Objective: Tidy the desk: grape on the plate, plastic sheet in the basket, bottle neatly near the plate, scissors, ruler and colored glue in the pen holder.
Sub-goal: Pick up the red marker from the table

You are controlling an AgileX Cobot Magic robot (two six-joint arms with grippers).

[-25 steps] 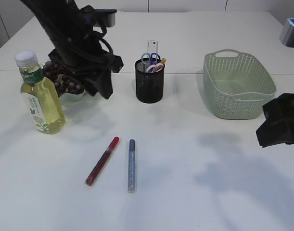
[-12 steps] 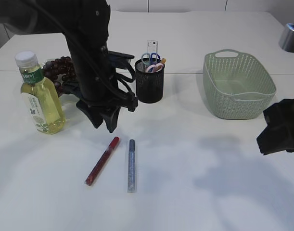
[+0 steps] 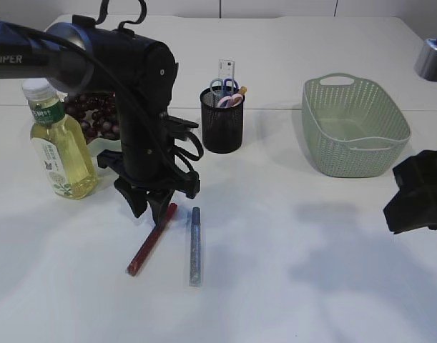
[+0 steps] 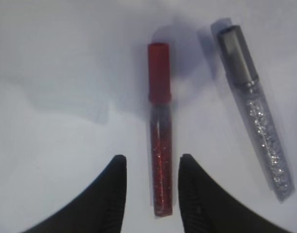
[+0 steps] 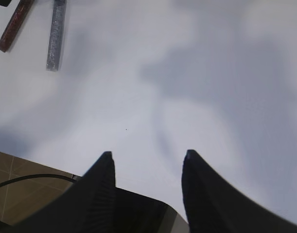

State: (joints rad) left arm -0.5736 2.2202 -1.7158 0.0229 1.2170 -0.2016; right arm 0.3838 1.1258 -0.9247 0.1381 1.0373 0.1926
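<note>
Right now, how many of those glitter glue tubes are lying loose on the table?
2. The red glue tube lies under the left gripper; the silver glue tube lies beside it. More may be hidden inside the pen holder.

You have free table (image 3: 290, 286) right of silver glue (image 3: 195, 246). Silver glue lies near red glue (image 3: 151, 241), narrow gap between. Bottle (image 3: 59, 146) blocks left side; holder (image 3: 222, 120) stands behind.
</note>
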